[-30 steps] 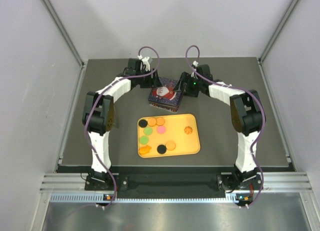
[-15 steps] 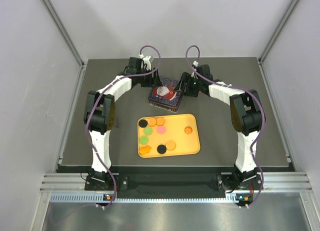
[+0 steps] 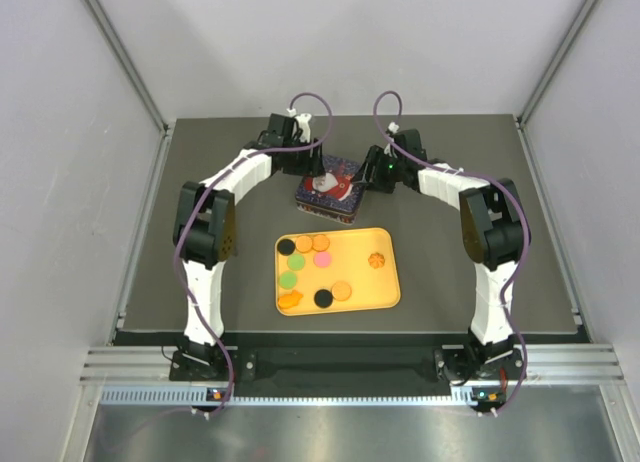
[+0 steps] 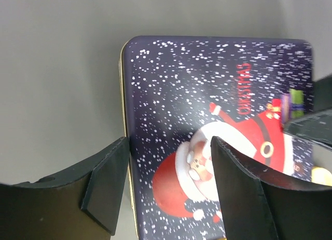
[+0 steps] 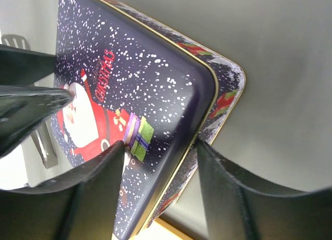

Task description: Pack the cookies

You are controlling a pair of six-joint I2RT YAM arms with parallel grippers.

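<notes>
Several cookies (image 3: pixel 305 257), orange, black, green and pink discs, lie on a yellow tray (image 3: pixel 365 287). Behind it stands a dark blue Santa tin (image 3: pixel 328 189). My right gripper (image 3: pixel 362 182) is part open over the right edge of the tin's lid (image 5: pixel 135 68). One finger rests on top and the other at the seam, and the lid sits on the base (image 5: pixel 228 94). My left gripper (image 4: pixel 168 146) is open over the tin's left edge (image 4: pixel 124 94), one finger outside it and one above the lid. Neither gripper holds a cookie.
The tray's near edge lies between the two arm bases. The tin sits at its far edge; a corner of the tray (image 5: pixel 166 232) shows beside the tin. Grey walls enclose the dark table (image 3: pixel 450 272) on three sides.
My left gripper has stayed at the tin's left edge. The right gripper has stayed on the lid's edge.
</notes>
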